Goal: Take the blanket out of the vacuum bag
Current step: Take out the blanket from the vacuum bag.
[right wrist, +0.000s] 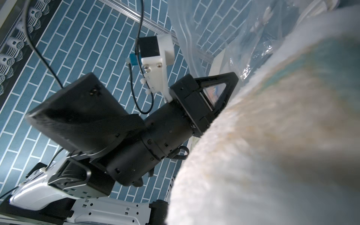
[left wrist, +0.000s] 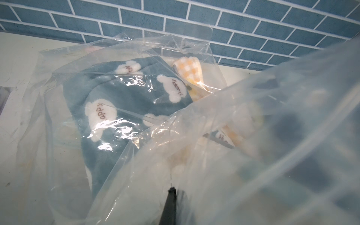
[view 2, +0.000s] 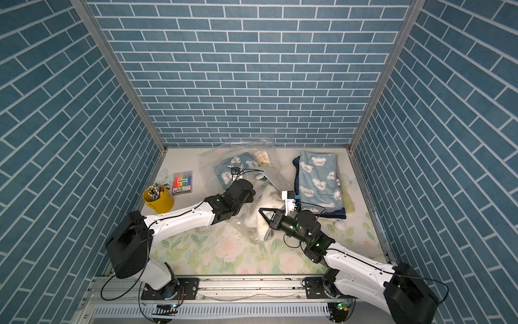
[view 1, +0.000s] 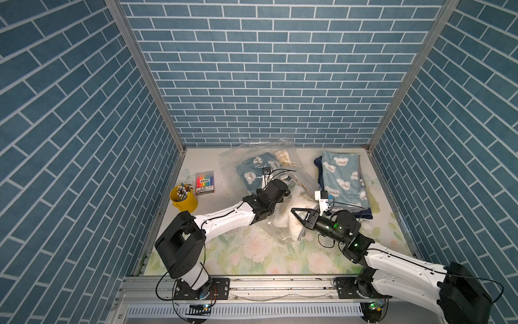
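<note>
Pulling-out is in hand: the right gripper (view 1: 294,211), jaws closed, appears pinched on the cream blanket (view 1: 288,224), which lies partly inside the vacuum bag (view 1: 276,237). Just beyond, the left gripper (left wrist: 172,191) is clamped on the bag's plastic. Next, I judge, the right draws the blanket clear while the left anchors the bag.

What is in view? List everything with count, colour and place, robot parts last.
vacuum bag: layers overlap, count unclear; clear; middle to back.
bagged blanket: one, teal with white bears, inside bag at back.
checked cloth: one, yellow-white, beside it in the bag.
cream blanket: one, middle, partly in plastic.
folded blanket: one, teal with bears, right side, on navy blanket.
pen cup: one, yellow, left.
marker pack: one, multicoloured, behind cup.
floral cloth: one, pale, covers table.
left gripper: shut on vacuum bag.
right gripper: shut, at cream blanket.
</note>
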